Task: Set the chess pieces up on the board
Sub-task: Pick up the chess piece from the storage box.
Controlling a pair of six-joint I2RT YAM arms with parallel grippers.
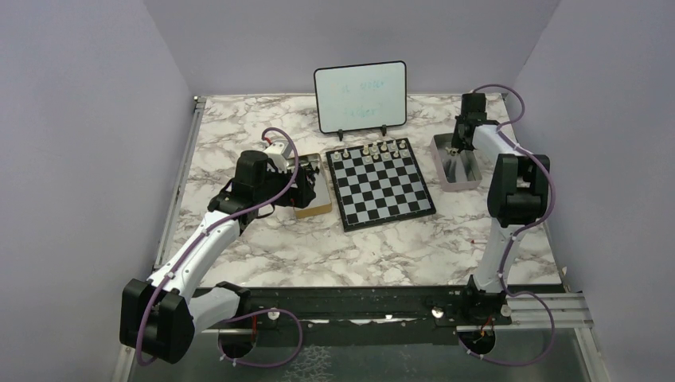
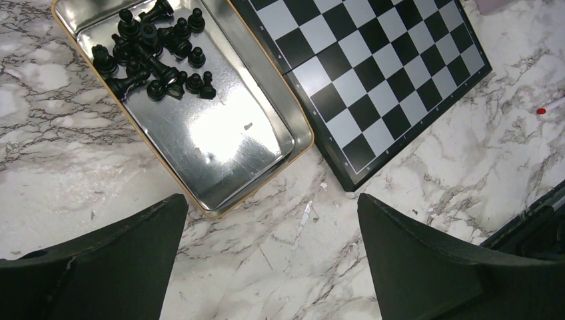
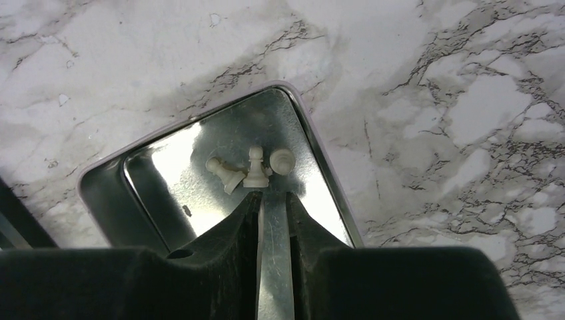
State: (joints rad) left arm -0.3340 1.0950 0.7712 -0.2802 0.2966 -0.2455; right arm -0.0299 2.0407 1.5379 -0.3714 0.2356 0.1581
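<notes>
The board lies mid-table, with several white chess pieces along its far row. It also shows in the left wrist view. My left gripper is wide open and empty over bare marble, just off the near corner of a gold-rimmed tin that holds several black pieces. My right gripper hangs low in a pale-rimmed metal tray, its jaws a narrow gap apart with nothing between them. Just beyond its tips are a white pawn and two more white pieces, two of the three lying down.
A whiteboard on a stand is behind the board. The tin sits left of the board and the metal tray right of it. A small red-tipped thing lies on the marble near the board's right side.
</notes>
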